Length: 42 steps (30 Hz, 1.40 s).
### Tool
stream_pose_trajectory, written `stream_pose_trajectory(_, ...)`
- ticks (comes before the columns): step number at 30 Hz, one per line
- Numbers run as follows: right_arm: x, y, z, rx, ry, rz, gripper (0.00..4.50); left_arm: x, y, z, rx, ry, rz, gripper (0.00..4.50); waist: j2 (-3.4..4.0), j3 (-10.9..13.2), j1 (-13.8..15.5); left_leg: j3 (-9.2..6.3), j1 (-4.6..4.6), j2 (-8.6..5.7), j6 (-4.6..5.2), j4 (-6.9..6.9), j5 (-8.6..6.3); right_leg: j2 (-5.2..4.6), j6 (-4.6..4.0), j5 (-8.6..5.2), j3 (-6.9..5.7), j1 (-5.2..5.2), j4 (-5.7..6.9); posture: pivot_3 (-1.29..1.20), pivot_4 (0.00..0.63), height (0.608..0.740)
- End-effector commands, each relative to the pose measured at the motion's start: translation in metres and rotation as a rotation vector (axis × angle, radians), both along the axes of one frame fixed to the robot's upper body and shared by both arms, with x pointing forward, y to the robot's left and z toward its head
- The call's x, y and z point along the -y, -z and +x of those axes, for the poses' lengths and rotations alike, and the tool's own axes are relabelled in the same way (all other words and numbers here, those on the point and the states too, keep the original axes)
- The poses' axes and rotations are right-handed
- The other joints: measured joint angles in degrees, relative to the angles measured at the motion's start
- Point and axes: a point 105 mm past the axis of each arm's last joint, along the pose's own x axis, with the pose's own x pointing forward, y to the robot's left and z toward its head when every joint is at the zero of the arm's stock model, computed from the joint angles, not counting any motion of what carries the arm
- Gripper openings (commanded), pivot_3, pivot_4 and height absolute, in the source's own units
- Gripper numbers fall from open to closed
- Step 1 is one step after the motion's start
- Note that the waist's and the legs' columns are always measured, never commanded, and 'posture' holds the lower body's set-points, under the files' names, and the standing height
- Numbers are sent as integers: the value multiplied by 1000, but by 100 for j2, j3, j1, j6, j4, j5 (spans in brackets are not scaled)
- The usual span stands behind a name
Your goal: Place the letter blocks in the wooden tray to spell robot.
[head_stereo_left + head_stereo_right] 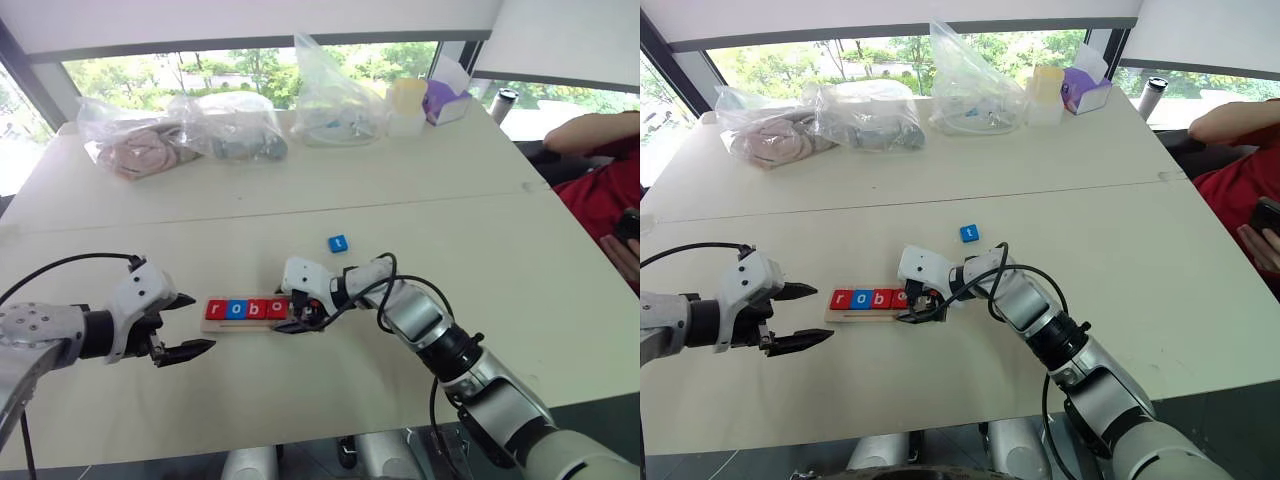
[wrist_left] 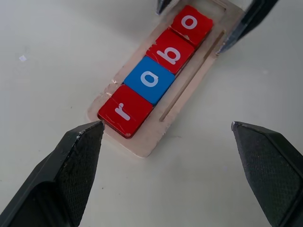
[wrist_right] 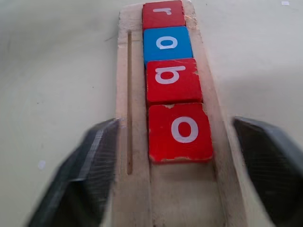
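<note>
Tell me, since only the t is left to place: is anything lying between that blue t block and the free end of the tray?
Only the right gripper itself: its open fingers straddle the wooden tray's free slot. The blue t block lies on bare table beyond it.

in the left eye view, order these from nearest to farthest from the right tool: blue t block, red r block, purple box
1. Red r block: at the far left end of the wooden tray, whose right end the right tool straddles.
2. Blue t block: loose on the table, beyond the tool. Close to the r block's distance, so hard to call.
3. Purple box: far edge, right side, clearly farthest.
</note>
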Motion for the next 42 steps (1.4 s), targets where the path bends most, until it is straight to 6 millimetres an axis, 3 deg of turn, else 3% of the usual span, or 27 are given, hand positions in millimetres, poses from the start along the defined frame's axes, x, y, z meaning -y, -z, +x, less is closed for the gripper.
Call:
stream_pose_trajectory(1, -5, -28, 9, 35, 27, 89, 4487, 0, -6, 4, 40, 9, 10, 4500, 0, 0, 0, 0, -1, 0, 0, 0, 0, 0, 0, 0, 0, 0, -1, 0, 150, 740)
stream_pose_trajectory(5, 1, -65, 29, 62, 119, 200, 4487, -1, -6, 6, 42, 7, 12, 4500, 1, 1, -5, 0, -2, 0, 0, 0, 0, 0, 0, 1, 0, -2, 0, 0, 150, 740)
stream_pose_trajectory(8, 22, -81, 52, 121, 259, 247, 4487, 0, -7, 6, 52, 13, 10, 4500, 1, 0, 6, -1, -1, 0, 0, -1, 0, 0, 0, 1, 0, -2, -1, 0, 150, 740)
stream_pose_trajectory(12, 58, -73, 83, 205, 490, 186, 4487, 5, -17, 20, 137, -7, -35, 4500, -1, 0, 14, -2, -8, -3, 0, -2, 0, -5, 0, 0, -3, -1, -7, 0, 150, 740)
stream_pose_trajectory(16, 86, -53, 102, 86, 824, 181, 4487, 17, -38, 42, 271, -52, -137, 4500, -2, -1, 1, 2, -12, -4, 0, -1, 0, -5, 1, 3, 3, -4, -7, 0, 150, 740)
stream_pose_trajectory(21, 81, -42, 95, -42, 1012, 226, 4487, 25, -49, 52, 318, -90, -195, 4500, -2, -1, -45, -7, -9, 2, 0, -9, 0, 4, -2, 27, 7, -7, 1, 0, 150, 740)
stream_pose_trajectory(28, 62, -12, 72, -87, 1004, 144, 4487, 32, -54, 50, 288, -49, -222, 4500, -4, -2, -78, -8, -11, -2, 0, -6, 0, 1, 19, 13, -1, -5, -2, 0, 150, 740)
stream_pose_trajectory(31, 61, -8, 70, -71, 1003, 133, 3654, 32, -54, 52, 286, -47, -216, 4500, -5, -3, -101, -9, -6, -2, 0, -6, 0, 1, 18, 11, -2, -1, -2, 0, 150, 740)
stream_pose_trajectory(36, 62, -12, 74, -20, 1014, 133, 1124, 33, -50, 53, 278, -37, -207, 4500, -6, -3, -154, -10, 0, -1, 0, -10, 0, 4, 17, 10, -2, 0, -1, 0, 150, 740)
stream_pose_trajectory(39, 69, -24, 79, 56, 1045, 145, 1127, 37, -44, 52, 267, -20, -199, 4500, -5, -3, -149, -11, 1, 0, 0, -13, 0, 6, 17, 10, -2, 0, -1, 0, 150, 740)
stream_pose_trajectory(42, 100, -44, 72, 112, 1115, 166, 1127, 44, -40, 49, 254, 8, -203, 4500, -3, -1, -121, -10, -5, -1, 0, -11, 0, 4, 15, 9, -2, -3, -1, 0, 150, 740)
